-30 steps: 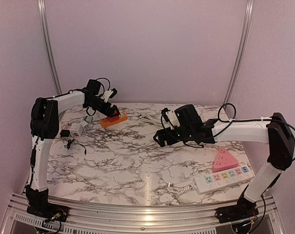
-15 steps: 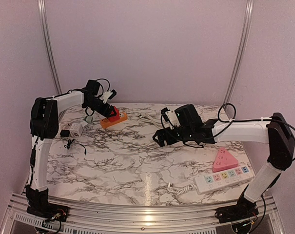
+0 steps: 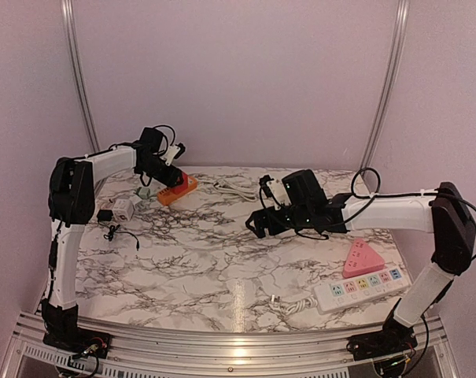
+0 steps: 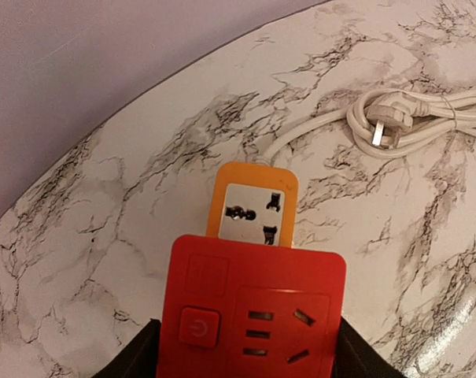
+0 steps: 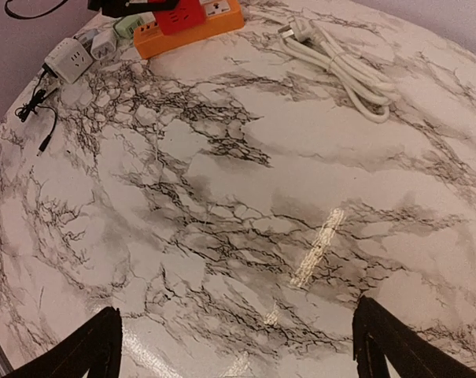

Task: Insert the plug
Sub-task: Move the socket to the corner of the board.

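**Left Gripper Clamped on Red Plug Block at Far Left Corner**

The left gripper was closed onto the red square plastic plug block, with one dark finger against each side. Both fingers were cut off by the lower frame edge in the left wrist view. The block sat directly over the orange rectangular plastic power strip at the far left corner of the marble-pattern desk. It covered only part of the strip, and the strip's near end and its far end with one white socket face were exposed. The pins under the block were hidden, so seating could not be confirmed.

The right gripper was spread wide and held nothing, above the desk centre. Only its two black fingertips showed, at the lower corners of the right wrist view.

A white coiled cable lay along the far edge. A white cube-shaped adapter rested near the left edge. A pink triangular socket block and a long white power strip lay at the near right corner, the strip's socket markings too small to read.
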`<state>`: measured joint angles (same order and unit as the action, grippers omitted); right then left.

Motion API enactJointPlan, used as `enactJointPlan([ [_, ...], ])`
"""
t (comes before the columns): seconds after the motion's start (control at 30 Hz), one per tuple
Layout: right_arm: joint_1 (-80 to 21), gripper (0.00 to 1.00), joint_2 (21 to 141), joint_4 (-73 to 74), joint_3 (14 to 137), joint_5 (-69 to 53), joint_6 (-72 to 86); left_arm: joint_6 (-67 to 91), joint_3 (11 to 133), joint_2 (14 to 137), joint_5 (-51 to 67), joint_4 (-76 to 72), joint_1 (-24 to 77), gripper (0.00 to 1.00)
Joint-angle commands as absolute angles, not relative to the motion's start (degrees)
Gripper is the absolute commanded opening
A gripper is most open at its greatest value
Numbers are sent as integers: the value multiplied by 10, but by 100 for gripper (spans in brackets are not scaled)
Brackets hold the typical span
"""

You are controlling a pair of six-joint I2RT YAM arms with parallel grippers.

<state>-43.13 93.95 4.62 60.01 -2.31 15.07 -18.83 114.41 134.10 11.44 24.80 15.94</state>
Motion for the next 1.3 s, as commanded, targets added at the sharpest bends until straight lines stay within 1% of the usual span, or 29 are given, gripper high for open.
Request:
enactJointPlan([
  [0.0, -436, 96, 930, 22, 594, -35, 162, -170, 1169, 1312, -42, 227, 141, 52],
  [0.1, -436, 96, 931, 17, 591, -40, 163, -171, 1183, 1314, -65, 222, 139, 52],
  [0.37, -436, 96, 932, 26, 598, -37, 157, -184, 1185, 1304, -64, 165, 158, 52],
  [0.57, -436, 96, 926, 32, 594, -33, 154, -230, 1177, 1308, -153, 130, 159, 48],
  [0.67, -436, 96, 927, 34, 589, -37, 156, -244, 1168, 1308, -178, 119, 151, 48],
  [1.03, -436, 96, 943, 26, 576, -62, 158, -219, 1111, 1285, -137, 85, 74, 48],
  [1.27, -436, 96, 953, 16, 567, -73, 162, -212, 1107, 1274, -120, 73, 40, 49],
])
